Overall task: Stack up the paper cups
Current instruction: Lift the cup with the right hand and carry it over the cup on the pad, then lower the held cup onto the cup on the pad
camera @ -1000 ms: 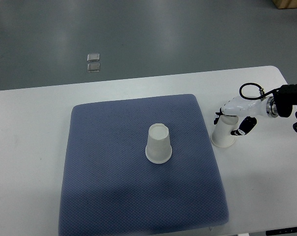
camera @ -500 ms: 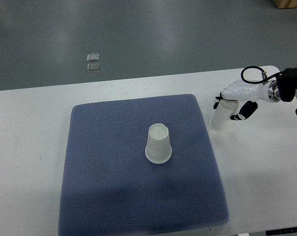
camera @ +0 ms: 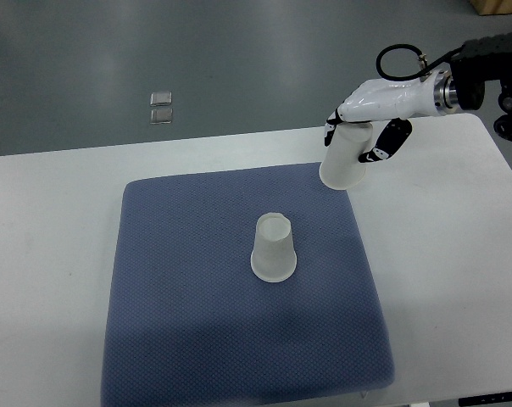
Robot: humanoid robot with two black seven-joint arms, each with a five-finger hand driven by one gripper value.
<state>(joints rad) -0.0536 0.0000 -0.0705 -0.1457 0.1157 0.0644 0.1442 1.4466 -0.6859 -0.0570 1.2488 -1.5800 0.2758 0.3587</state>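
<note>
I have the right hand (camera: 364,127) wrapped around a paper cup (camera: 344,157), fingers (camera: 380,151) curled against its side, so it is gripping the cup. The cup hangs mouth-down and slightly tilted from the hand, its wide rim pointing toward the far right corner of the blue mat (camera: 197,322). From my view the held cup overlaps that corner of the mat; its rim hangs clear of the fabric. The arm comes in from the right edge at the far side of the scene, with a black cable loop (camera: 397,61) above the wrist.

The second cup (camera: 274,248) stands upside down near the middle of the mat, well apart from the hand, nearer to me and to the left of the held one. The mat lies on the white tabletop (camera: 44,254). On the grey floor beyond the tabletop's far edge I see two small clear squares (camera: 161,107).
</note>
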